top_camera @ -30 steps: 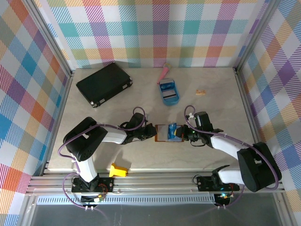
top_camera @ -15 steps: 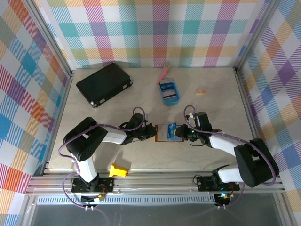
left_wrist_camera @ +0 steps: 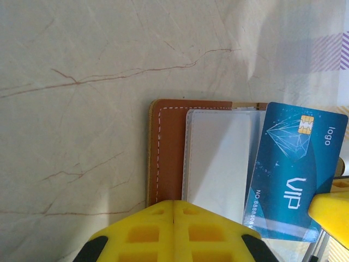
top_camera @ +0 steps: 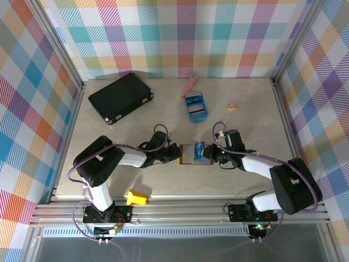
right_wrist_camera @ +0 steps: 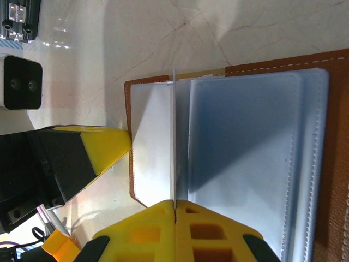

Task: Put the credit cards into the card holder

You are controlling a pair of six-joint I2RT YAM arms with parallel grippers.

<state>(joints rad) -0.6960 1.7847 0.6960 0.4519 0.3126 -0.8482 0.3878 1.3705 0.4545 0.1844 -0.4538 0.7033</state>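
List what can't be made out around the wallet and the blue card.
- Left wrist: left gripper covers the near edge of the card holder; pinched or just pressed, unclear.
- Left wrist: right gripper hides a corner of the blue card.
- Right wrist: that card is edge-on, face unseen.
- Top external: contents of the blue tray too small.

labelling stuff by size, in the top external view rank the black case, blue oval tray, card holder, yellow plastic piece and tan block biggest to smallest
1. black case
2. blue oval tray and card holder: they look about alike, so I won't rank them
3. yellow plastic piece
4. tan block
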